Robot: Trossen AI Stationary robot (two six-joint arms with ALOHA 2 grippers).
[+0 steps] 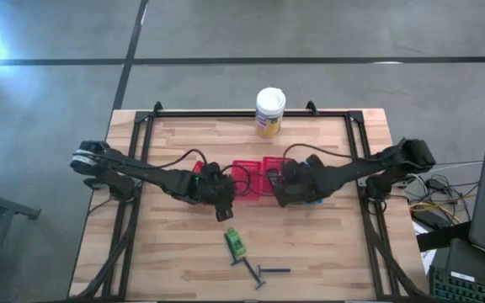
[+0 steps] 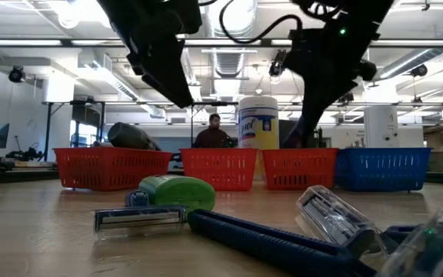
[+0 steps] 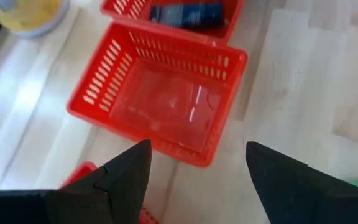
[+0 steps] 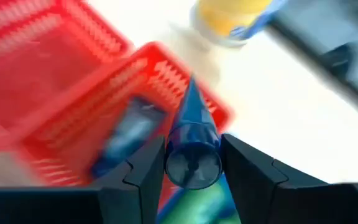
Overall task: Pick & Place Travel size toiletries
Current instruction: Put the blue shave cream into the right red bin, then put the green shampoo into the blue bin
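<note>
A row of red baskets point(image 1: 247, 177) is sitting across the middle of the tabletop point(image 1: 175, 261), with a blue basket point(image 2: 381, 168) at the row's right end. A white-lidded yellow canister point(image 1: 269, 112) is standing near the far edge. Loose toiletries are lying near the front edge: a green tube point(image 1: 236, 243) and three dark razors point(image 1: 263, 273). The left end effector point(image 1: 223, 208) is hovering just in front of the baskets, fingers spread wide and gripping nothing. The right end effector point(image 4: 193, 163) is reaching over the baskets, pinching a blue tube point(image 4: 191, 140) between its fingers; another dark blue item point(image 3: 186, 15) is lying in one red basket.
</note>
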